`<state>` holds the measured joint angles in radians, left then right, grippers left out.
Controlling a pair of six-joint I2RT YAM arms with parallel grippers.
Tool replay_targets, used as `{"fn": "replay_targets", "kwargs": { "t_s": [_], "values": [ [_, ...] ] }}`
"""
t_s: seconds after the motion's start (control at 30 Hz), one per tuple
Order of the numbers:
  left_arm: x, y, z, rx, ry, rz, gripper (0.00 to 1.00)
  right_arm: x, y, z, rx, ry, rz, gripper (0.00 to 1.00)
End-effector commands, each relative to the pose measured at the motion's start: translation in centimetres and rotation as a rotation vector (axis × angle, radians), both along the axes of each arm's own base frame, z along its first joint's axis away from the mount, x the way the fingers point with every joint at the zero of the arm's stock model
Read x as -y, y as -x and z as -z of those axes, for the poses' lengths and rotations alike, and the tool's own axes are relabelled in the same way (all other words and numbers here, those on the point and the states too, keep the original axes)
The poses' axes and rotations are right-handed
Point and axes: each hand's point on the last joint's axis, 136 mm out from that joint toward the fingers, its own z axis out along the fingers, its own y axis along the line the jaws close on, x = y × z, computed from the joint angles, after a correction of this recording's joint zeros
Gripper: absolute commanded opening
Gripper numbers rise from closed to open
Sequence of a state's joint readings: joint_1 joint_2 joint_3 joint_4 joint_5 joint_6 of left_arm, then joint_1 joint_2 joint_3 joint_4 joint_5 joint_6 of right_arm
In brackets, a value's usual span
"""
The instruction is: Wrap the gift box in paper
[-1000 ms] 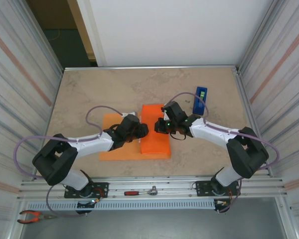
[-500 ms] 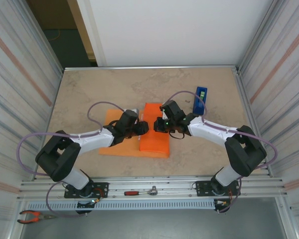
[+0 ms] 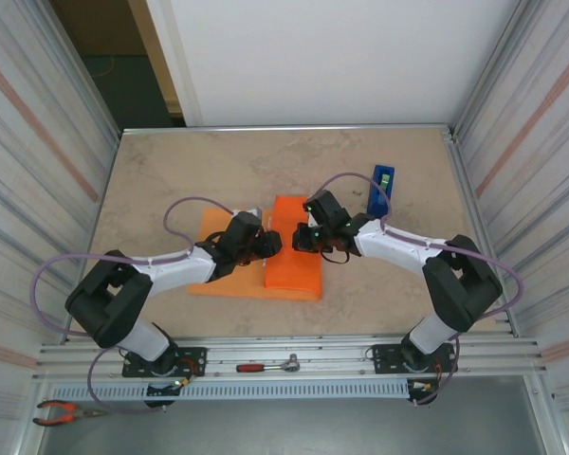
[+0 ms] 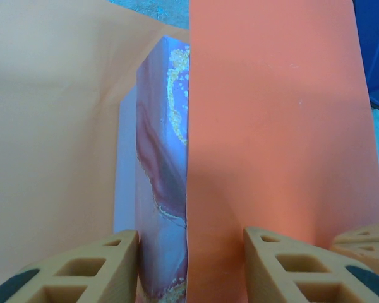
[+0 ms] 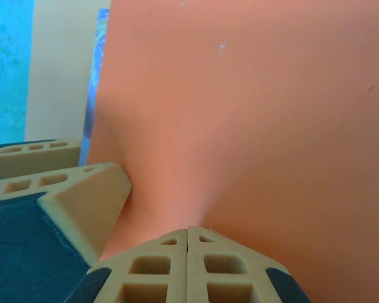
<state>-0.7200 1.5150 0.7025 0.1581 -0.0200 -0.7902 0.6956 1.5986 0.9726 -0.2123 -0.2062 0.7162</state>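
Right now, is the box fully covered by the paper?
No, a marbled strip of the box shows bare between the paper's two flaps.

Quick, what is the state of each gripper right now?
Left gripper: open, fingers astride the paper edge and the gift box.
Right gripper: closed, pinching the paper.

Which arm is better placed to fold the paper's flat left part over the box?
Probably left: the left claw is open by that part of the bright orange paper sheet; the right claw is shut, pinching the side covering the pink marbled box.
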Motion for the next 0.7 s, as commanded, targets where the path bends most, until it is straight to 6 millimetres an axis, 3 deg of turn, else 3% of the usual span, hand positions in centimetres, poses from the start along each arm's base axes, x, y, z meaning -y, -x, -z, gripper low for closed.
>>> {"fn": "replay_targets", "kwargs": {
  "t_s": [0.0, 0.2, 0.33, 0.5, 0.67],
  "values": [
    [-2.4, 2.4, 4.2, -0.125, -0.13, -0.019, 0.44, 1.1, -0.1, 1.9, -0.026, 0.039, 0.001, 0.0],
    [-1.8, 2.2, 2.6, -0.105, -0.113, 0.016, 0.44, 2.3, 0.7, 3.3, -0.048, 0.051, 0.02, 0.0],
    [-2.5, 1.2, 0.1, -0.071, -0.08, 0.012, 0.48, 2.7, 0.9, 3.6, -0.055, 0.056, 0.027, 0.0],
    [-7.3, 0.3, -1.8, -0.056, -0.069, -0.083, 0.54, 2.8, 0.9, 3.7, -0.054, 0.058, 0.026, 0.0],
    [-14.8, 0.4, -1.0, -0.101, -0.053, -0.292, 0.64, 2.8, 1.0, 3.9, -0.058, 0.057, 0.024, 0.0]
  ]
}}
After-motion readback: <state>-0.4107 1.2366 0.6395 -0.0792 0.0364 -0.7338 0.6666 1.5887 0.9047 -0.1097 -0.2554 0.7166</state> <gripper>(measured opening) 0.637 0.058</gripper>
